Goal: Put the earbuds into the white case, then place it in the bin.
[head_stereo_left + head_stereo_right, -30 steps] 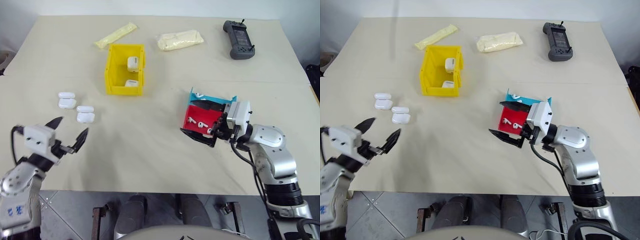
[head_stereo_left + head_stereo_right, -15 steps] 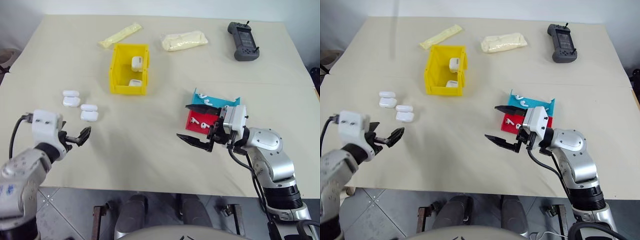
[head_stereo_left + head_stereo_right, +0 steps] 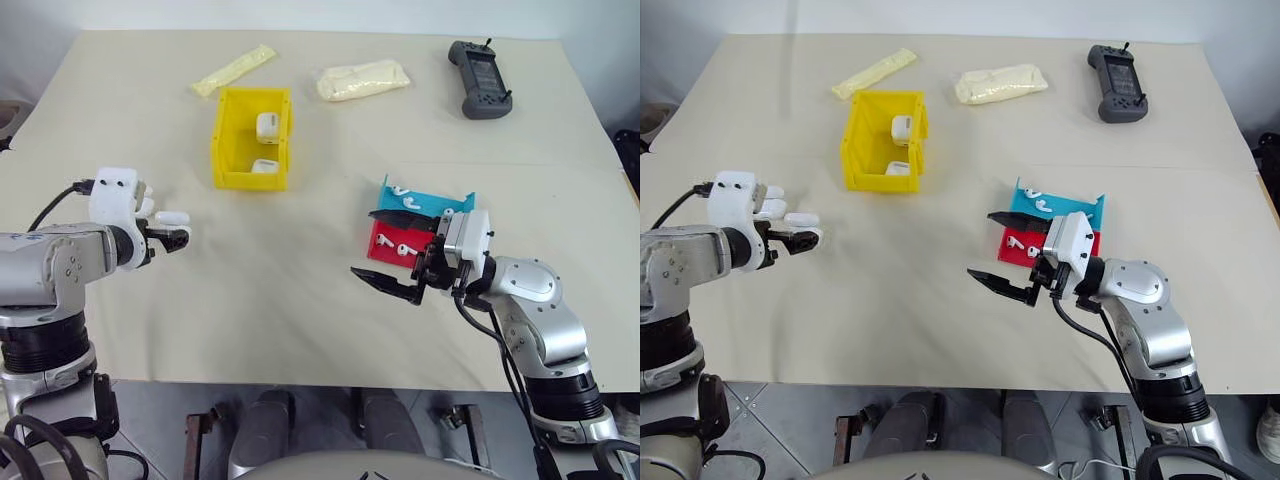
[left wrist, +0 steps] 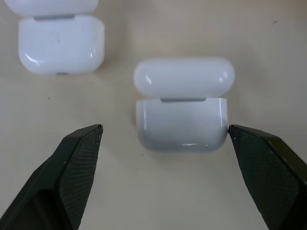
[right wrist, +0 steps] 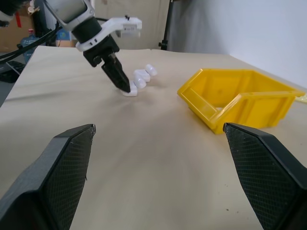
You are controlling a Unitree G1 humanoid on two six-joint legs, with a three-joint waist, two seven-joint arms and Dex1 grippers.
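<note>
A white case [image 4: 181, 123] lies on the table with its lid flipped open, between the two fingers of my left gripper [image 4: 164, 128]. That gripper is open, tipped down over the case [image 3: 173, 216] and not touching it. A second white case [image 4: 60, 43] lies just beyond. My right gripper [image 3: 385, 250] hangs open and empty beside the red-and-blue tray [image 3: 455, 205], which holds loose earbuds [image 3: 400, 190]. The yellow bin [image 3: 222, 140] stands farther back with two white cases [image 3: 266, 125] inside.
A black handheld controller [image 3: 478, 78] and two pale yellow packets [image 3: 362, 80] [image 3: 233, 70] lie at the far side of the table. The table's front edge runs just below both arms.
My left hand has moved forward to the nearer case and tipped its gripper downward, so the fingers now straddle it. The right arm has kept still.
</note>
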